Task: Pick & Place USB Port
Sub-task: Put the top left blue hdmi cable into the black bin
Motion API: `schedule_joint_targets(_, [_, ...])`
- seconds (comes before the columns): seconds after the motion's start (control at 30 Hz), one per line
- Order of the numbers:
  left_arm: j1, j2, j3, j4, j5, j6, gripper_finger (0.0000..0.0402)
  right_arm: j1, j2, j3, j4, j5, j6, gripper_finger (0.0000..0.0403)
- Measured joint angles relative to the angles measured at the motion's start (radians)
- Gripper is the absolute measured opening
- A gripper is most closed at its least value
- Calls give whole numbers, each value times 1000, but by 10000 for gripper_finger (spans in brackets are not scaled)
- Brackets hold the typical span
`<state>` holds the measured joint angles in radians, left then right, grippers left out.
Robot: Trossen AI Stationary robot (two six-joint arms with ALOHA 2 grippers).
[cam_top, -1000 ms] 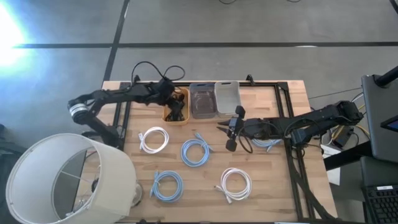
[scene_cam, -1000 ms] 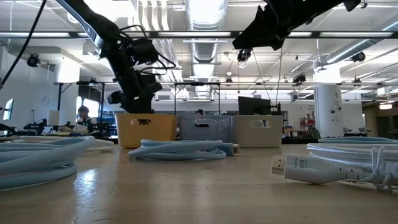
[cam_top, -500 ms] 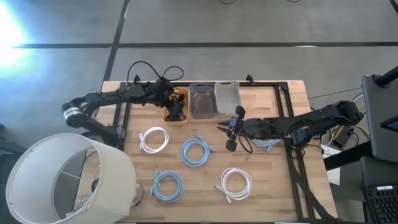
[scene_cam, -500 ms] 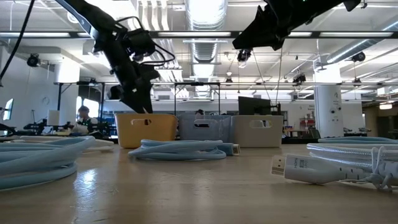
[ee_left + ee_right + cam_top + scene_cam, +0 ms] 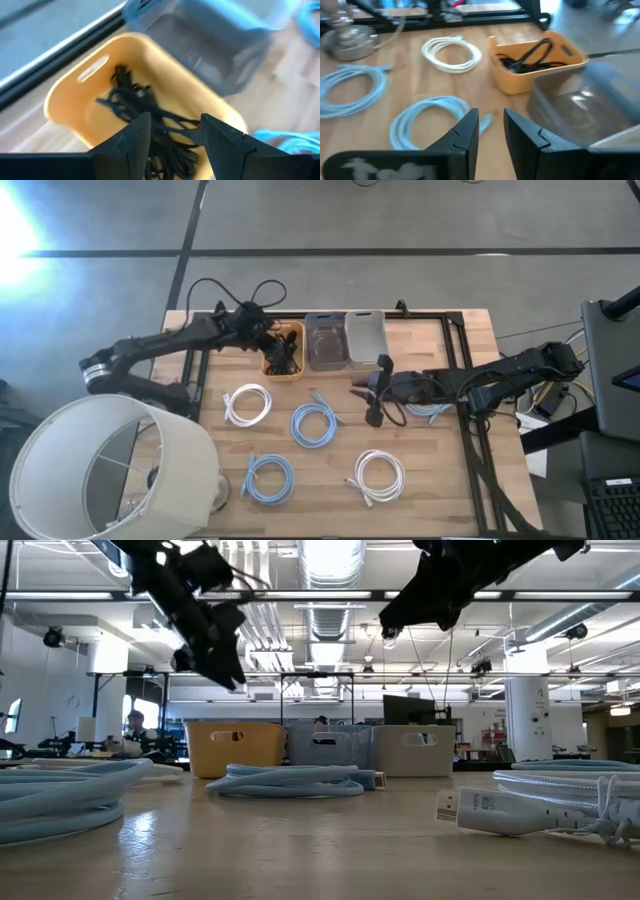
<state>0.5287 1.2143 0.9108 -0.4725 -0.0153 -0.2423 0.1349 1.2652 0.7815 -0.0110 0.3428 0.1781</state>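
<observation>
The left gripper hangs above the near rim of the yellow bin, at the back of the table. Its fingers stand apart with nothing between them. Below them, inside the bin, lies a tangle of black cables. This looks like the moment just after a drop, so one placing step seems done.

The right gripper hovers over the middle of the table, close to the clear bin and the grey bin. Its fingers are a little apart and hold nothing.

On the table lie coiled cables, still to be sorted: a white coil, a blue coil, another blue coil and another white coil. One more blue cable lies under the right arm.

The next move probably calls for one gripper to go down over a coil and close on it, then carry it to a bin. Which bin fits which cable cannot be told from here.
</observation>
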Motion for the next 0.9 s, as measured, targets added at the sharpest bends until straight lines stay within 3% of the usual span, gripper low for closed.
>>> schedule_joint_targets(0.27, [-204, -87, -21, 22, -17, 128, 177, -2, 62, 0, 10, -49, 57, 128])
schedule_joint_targets(0.53, [-394, -80, -85, 76, -100, 233, 177, -4, 281, 16, 113, -55, 191, 148])
schedule_joint_targets(0.7, [-441, -83, -123, 118, -135, 238, 177, -9, 411, 71, 114, -55, 293, 148])
schedule_joint_targets(0.9, [-446, -83, -142, 124, -137, 217, 177, -11, 527, 164, 112, -55, 302, 148])
